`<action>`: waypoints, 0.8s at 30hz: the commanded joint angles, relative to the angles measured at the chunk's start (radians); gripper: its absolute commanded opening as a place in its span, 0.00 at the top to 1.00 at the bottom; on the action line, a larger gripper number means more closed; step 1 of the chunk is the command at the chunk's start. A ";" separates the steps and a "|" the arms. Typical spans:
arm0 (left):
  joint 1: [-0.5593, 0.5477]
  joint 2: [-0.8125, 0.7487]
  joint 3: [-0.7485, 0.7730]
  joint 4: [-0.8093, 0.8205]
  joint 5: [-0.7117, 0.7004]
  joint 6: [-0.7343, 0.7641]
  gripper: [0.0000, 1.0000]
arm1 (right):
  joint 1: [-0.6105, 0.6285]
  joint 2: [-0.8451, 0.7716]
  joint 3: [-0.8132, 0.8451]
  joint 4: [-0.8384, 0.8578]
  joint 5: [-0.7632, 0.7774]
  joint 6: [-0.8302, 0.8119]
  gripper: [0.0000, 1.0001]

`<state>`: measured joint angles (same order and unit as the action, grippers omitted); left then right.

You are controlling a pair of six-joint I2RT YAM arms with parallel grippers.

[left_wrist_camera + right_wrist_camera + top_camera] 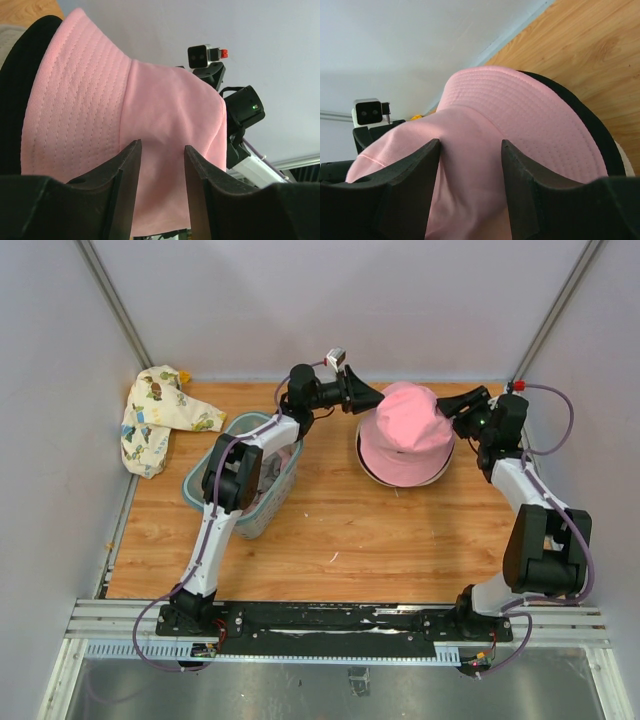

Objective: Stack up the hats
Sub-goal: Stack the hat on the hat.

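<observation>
Could drag the pink hat [405, 435] off-centre on the black brim [580, 115] beneath it, by pulling away with cloth caught or by releasing unevenly; could also dent the soft crown by squeezing inward. Finds that hat at one o'clock on the table [330, 540], topmost of the pile, crown up, opening down, nearly round and so lacking any real long axis. Shows the left gripper [372, 398] at its ten o'clock and the right gripper [455, 408] at its two o'clock, both with jaws half apart against the crown, clamping nothing clearly.

Pink hat [405, 440] sits centre-right; left gripper [374, 398], right gripper [457, 410] flank its crown; mesh basket [196, 486] further left.
</observation>
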<state>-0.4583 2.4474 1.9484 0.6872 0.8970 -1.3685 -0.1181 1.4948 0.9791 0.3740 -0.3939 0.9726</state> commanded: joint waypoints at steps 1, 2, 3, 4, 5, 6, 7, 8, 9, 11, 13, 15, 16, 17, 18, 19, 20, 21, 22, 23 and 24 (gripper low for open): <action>-0.012 0.035 -0.003 -0.049 -0.007 0.058 0.57 | 0.030 0.044 0.015 0.052 0.003 0.001 0.47; -0.012 0.031 -0.003 -0.091 -0.015 0.085 0.58 | 0.031 0.052 0.009 0.056 0.007 0.001 0.47; -0.013 0.027 -0.002 -0.139 -0.025 0.120 0.58 | 0.032 0.059 0.005 0.059 0.010 0.001 0.47; -0.013 0.024 -0.001 -0.191 -0.039 0.153 0.59 | 0.032 0.065 0.002 0.059 0.011 0.001 0.47; -0.014 0.018 0.000 -0.240 -0.052 0.186 0.59 | 0.032 0.072 0.000 0.060 0.014 0.000 0.47; -0.014 0.015 0.002 -0.285 -0.067 0.217 0.60 | 0.032 0.079 -0.002 0.061 0.016 0.000 0.47; -0.014 0.009 0.002 -0.331 -0.083 0.243 0.60 | 0.032 0.083 -0.003 0.062 0.017 0.000 0.47; -0.014 0.007 0.007 -0.372 -0.098 0.274 0.60 | 0.032 0.088 -0.003 0.062 0.018 -0.001 0.47; -0.014 0.004 0.013 -0.423 -0.115 0.305 0.60 | 0.033 0.092 -0.003 0.062 0.019 -0.003 0.47; -0.014 0.002 0.022 -0.498 -0.142 0.354 0.61 | 0.032 0.094 -0.004 0.061 0.021 -0.007 0.47; -0.014 -0.004 0.017 -0.527 -0.157 0.373 0.62 | 0.032 0.091 -0.003 0.062 0.022 -0.009 0.47; -0.014 -0.014 0.007 -0.532 -0.170 0.376 0.62 | 0.032 0.082 0.003 0.057 0.024 -0.014 0.47; -0.014 -0.019 0.004 -0.533 -0.177 0.377 0.62 | 0.032 0.074 0.008 0.049 0.026 -0.019 0.46; -0.013 -0.025 0.004 -0.539 -0.185 0.380 0.61 | 0.032 0.066 0.017 0.037 0.030 -0.025 0.46; -0.013 -0.031 0.005 -0.546 -0.192 0.383 0.61 | 0.031 0.057 0.027 0.022 0.035 -0.038 0.46; -0.013 -0.039 0.008 -0.552 -0.203 0.385 0.60 | 0.031 0.043 0.036 0.006 0.040 -0.047 0.46; -0.013 -0.045 0.010 -0.556 -0.211 0.387 0.59 | 0.030 0.031 0.047 -0.010 0.047 -0.059 0.46; -0.012 -0.053 0.014 -0.562 -0.219 0.389 0.58 | 0.028 0.019 0.056 -0.026 0.056 -0.068 0.46; -0.011 -0.059 0.018 -0.569 -0.228 0.391 0.57 | 0.027 0.006 0.064 -0.039 0.066 -0.076 0.45; -0.010 -0.068 0.023 -0.573 -0.237 0.393 0.56 | 0.024 -0.004 0.070 -0.050 0.073 -0.082 0.45; -0.008 -0.077 0.027 -0.574 -0.245 0.393 0.55 | 0.019 -0.016 0.079 -0.062 0.079 -0.087 0.44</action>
<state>-0.4599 2.4371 1.9522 0.1719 0.6960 -1.0157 -0.1017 1.5421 1.0042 0.3790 -0.3676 0.9440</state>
